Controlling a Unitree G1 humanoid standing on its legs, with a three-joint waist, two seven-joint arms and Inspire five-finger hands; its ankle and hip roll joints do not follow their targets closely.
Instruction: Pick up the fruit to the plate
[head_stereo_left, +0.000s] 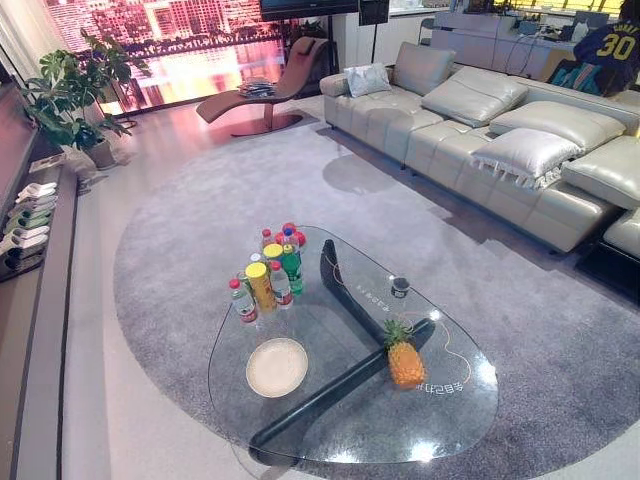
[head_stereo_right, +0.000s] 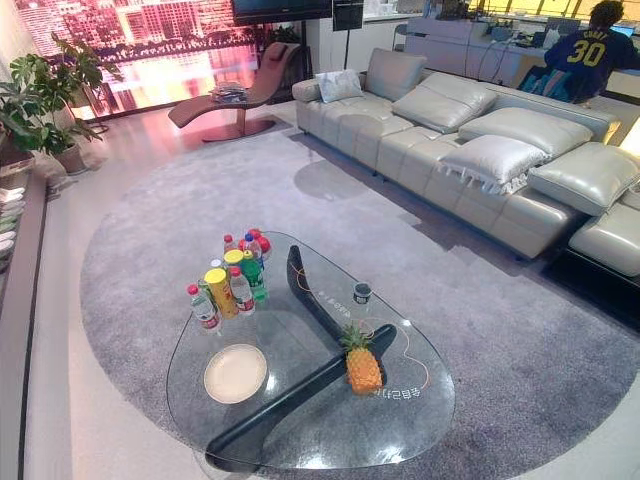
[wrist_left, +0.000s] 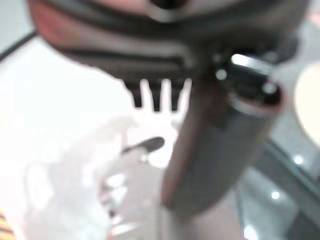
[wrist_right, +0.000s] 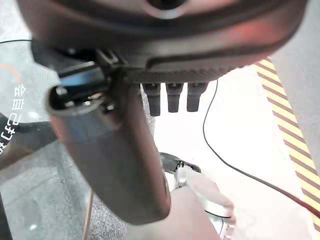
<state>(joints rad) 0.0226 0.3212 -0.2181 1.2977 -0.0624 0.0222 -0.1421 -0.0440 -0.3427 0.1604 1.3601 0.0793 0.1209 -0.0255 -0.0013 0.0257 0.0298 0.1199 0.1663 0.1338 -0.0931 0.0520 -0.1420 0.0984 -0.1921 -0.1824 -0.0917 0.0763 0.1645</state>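
A pineapple (head_stereo_left: 405, 362) lies on its side on the near right part of a glass coffee table (head_stereo_left: 340, 425). A round cream plate (head_stereo_left: 277, 367) lies bare on the glass to the pineapple's left, a short way apart from it. My left hand (wrist_left: 150, 45) hangs beside the table, fingers relaxed, nothing in it; a cream patch that may be the plate (wrist_left: 309, 100) shows past its thumb. My right hand (wrist_right: 165, 35) also hangs open with nothing in it, next to the table's glass edge (wrist_right: 30, 165).
A cluster of several bottles (head_stereo_left: 268, 275) stands at the table's far left, behind the plate. A small dark cup (head_stereo_left: 400, 287) sits further back on the right. A grey sofa (head_stereo_left: 480, 130) runs along the right, with a person (head_stereo_right: 590, 50) behind it.
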